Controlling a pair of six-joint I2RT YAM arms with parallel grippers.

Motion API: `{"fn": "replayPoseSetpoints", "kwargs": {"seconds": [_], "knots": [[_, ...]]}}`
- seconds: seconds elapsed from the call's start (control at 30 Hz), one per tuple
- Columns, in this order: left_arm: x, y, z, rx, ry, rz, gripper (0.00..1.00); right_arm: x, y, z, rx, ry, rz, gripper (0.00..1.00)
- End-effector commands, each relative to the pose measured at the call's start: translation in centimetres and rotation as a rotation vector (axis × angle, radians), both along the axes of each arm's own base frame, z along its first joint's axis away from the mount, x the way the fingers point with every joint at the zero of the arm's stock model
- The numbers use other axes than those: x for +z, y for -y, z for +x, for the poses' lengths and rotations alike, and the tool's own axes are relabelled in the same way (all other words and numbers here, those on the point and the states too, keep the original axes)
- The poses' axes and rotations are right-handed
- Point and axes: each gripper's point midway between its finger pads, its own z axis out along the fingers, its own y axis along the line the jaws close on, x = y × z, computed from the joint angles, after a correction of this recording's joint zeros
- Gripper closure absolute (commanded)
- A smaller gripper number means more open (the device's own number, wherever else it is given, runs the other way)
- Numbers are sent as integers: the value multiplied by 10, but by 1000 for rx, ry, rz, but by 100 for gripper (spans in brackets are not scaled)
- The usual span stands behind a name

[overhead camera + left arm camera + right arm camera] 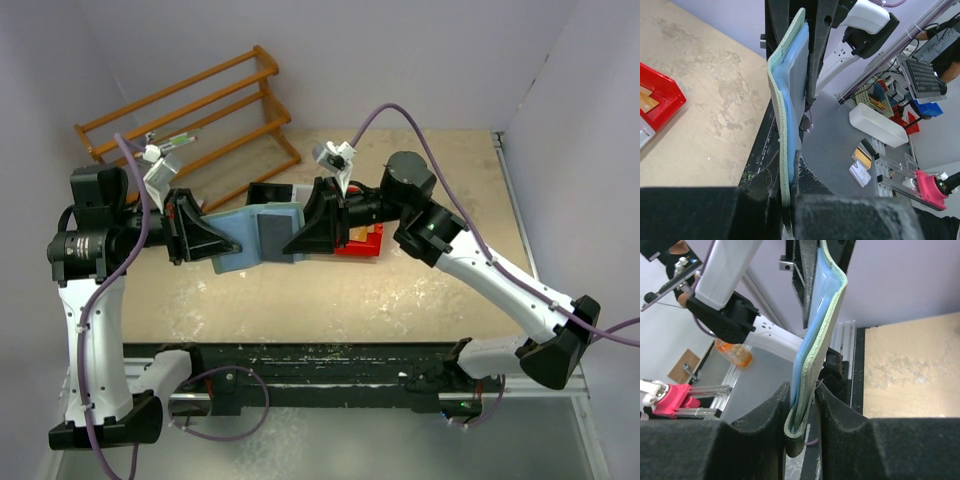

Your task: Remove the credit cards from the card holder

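Note:
The card holder hangs above the table, spread open between both grippers, grey-green outside and pale blue inside. A dark grey rectangle lies on its right half; I cannot tell whether it is a card or a pocket. My left gripper is shut on the holder's left edge, my right gripper part open around its right edge. In the left wrist view the holder shows edge-on in the shut gripper. The right wrist view shows the holder the same way in its part-open gripper. An orange card lies in the red bin.
A red bin sits on the table under the right gripper and also shows in the left wrist view. A black bin stands behind the holder. A wooden rack lies at the back left. White walls close in both sides.

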Motion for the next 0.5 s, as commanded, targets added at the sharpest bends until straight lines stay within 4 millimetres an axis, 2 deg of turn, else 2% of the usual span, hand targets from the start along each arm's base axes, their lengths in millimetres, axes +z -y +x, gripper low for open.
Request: {"fn": "replayPoseSetpoints", "kwargs": {"seconds": [0.0, 0.07, 0.47], "knots": [[15, 1, -14, -68, 51, -46, 100, 30, 16, -31, 133, 73, 100, 71], [14, 1, -14, -67, 50, -45, 100, 38, 24, -43, 193, 86, 130, 70], [15, 2, -17, -65, 65, -42, 100, 40, 31, -36, 186, 118, 104, 77]]}}
